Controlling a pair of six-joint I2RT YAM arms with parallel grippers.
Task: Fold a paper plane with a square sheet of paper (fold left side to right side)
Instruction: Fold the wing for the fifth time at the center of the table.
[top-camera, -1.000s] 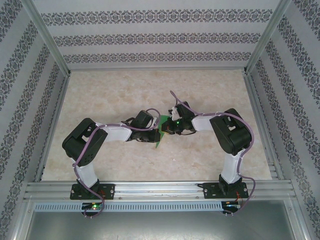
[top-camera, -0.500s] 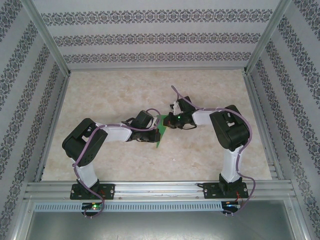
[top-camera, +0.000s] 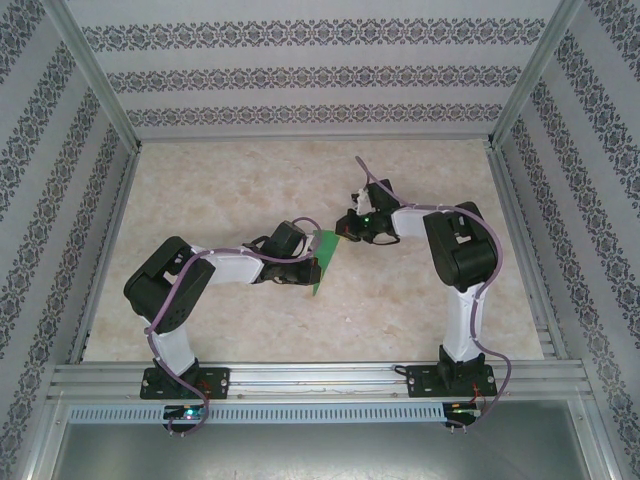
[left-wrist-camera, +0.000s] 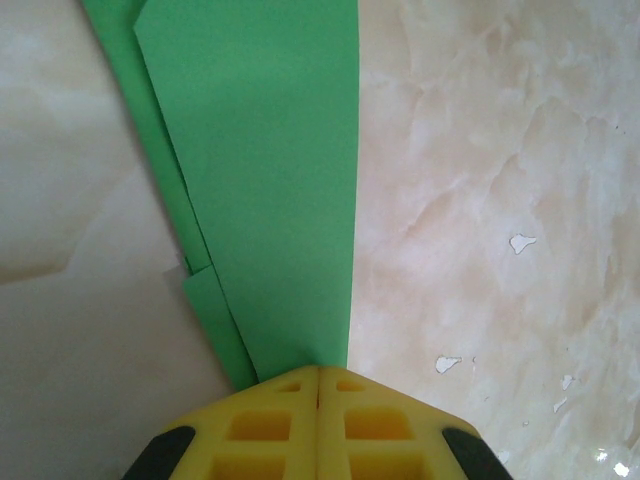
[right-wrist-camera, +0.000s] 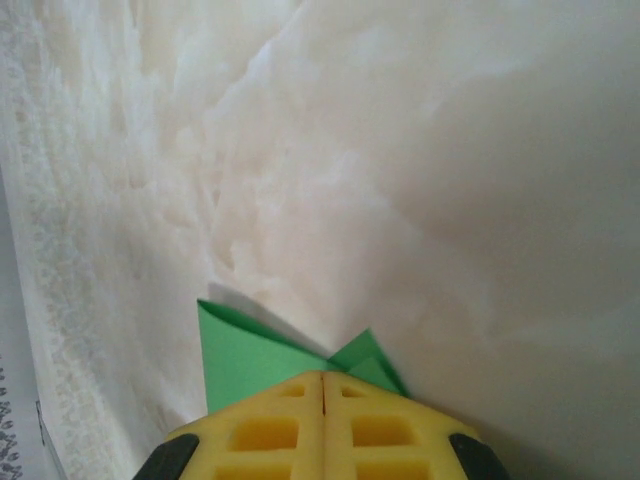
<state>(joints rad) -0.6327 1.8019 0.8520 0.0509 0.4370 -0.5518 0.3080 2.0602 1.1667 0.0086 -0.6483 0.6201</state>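
Top external view shows the slim bright green paper plane (top-camera: 324, 258), a long narrow dart of folded paper, near the middle of the pale marbled table (top-camera: 220, 190) and between the two arms; its narrow end points toward the near side and its wider end goes far and a little right. The left gripper (left-wrist-camera: 318, 378) is closed on the paper plane, with its yellow fingertips pressed together on a narrow part; from there the green layers spread away over the table. The right gripper (right-wrist-camera: 322, 382) is also closed, and it slides along the edge of the paper plane at the far end; only a little green shows under and beside its tips. I cannot tell if the paper touches the table or hangs just above it.

In my judgement the danger comes from one grip and one sliding press on one thin sheet. If the arms move apart, the paper can tear or slip out of the left gripper, because the right one rubs along it; if they move together, the paper can buckle and take a wrong crease. In the left wrist view the layers are already a little offset along the left edge; a careless pull can shift them more, and then the fold is not symmetric.
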